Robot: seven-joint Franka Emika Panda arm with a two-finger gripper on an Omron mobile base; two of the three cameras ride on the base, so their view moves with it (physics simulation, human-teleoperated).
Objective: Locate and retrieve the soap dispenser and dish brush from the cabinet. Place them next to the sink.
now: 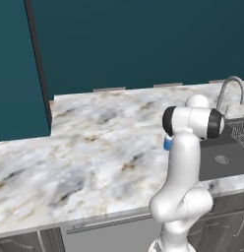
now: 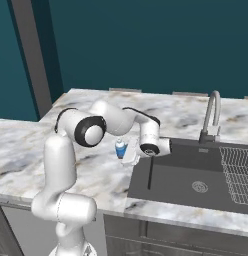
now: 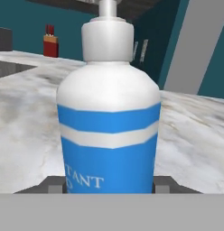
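One soap dispenser (image 3: 108,122) upright on the counter (image 1: 94,142), held between two fingers (image 3: 54,185)

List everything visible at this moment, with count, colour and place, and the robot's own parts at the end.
soap dispenser: one, blue with white band and pump top, upright on the counter by the sink's left edge, between the finger tips
sink: one, dark grey, set into the counter
faucet: one, chrome, behind the sink
wire rack: one, grey, right part of the sink
counter: one, marbled white and grey
red object: one, far end of the counter, too small to identify
gripper: one, jaws on either side of the soap dispenser; contact unclear
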